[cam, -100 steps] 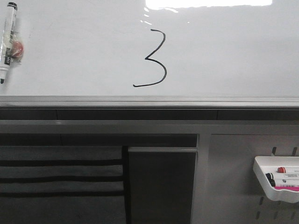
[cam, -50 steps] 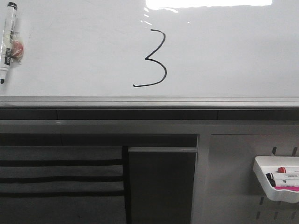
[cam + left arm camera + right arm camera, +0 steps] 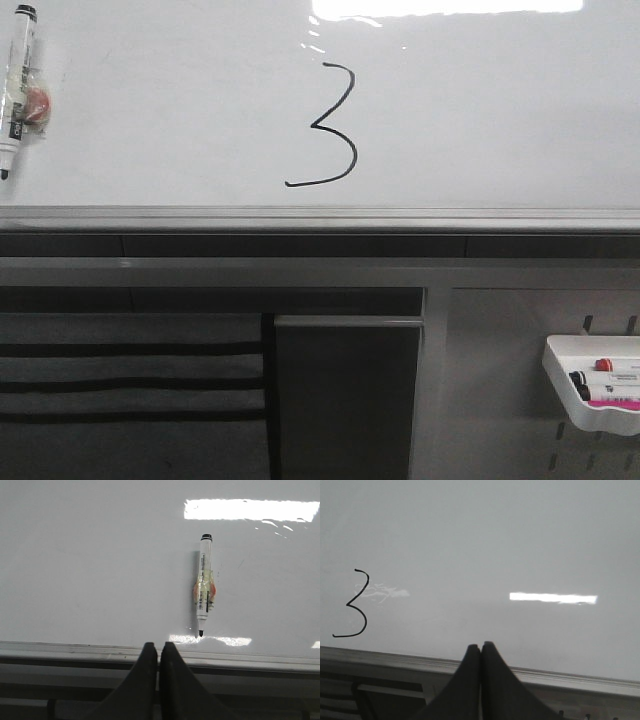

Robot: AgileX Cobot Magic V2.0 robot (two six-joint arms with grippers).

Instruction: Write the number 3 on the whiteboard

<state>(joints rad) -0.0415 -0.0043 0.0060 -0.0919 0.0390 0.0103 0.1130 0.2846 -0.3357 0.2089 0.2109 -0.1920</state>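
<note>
Front view: whiteboard, glossy white, flat, with a bright bar of glare along its top and a grey metal frame along its lower edge. Number 3, thin black marker line, hand-drawn, two curves and a long lower tail sweeping left, sits on the board just above the frame. Marker, white barrel, black cap end and black tip, a reddish patch under clear wrap at mid-body, lies against the board at its far left edge, well apart from the digit. Below the frame: grey panel with slots, and a white rounded tray holding markers with red, black and pink parts. No fingers show in this view.

Left wrist view: left fingers, dark, smooth, tapering, pressed together with nothing between them, sit just before the frame. The marker stands upright on the board beyond and a little to one side of the fingertips, tip pointing toward the frame, not touching them. The digit is out of this view.

Right wrist view: right fingers, same dark tapered shape, clenched on nothing. The number 3 lies on the board well off to one side of them, near the frame; the marker is not seen here.
</note>
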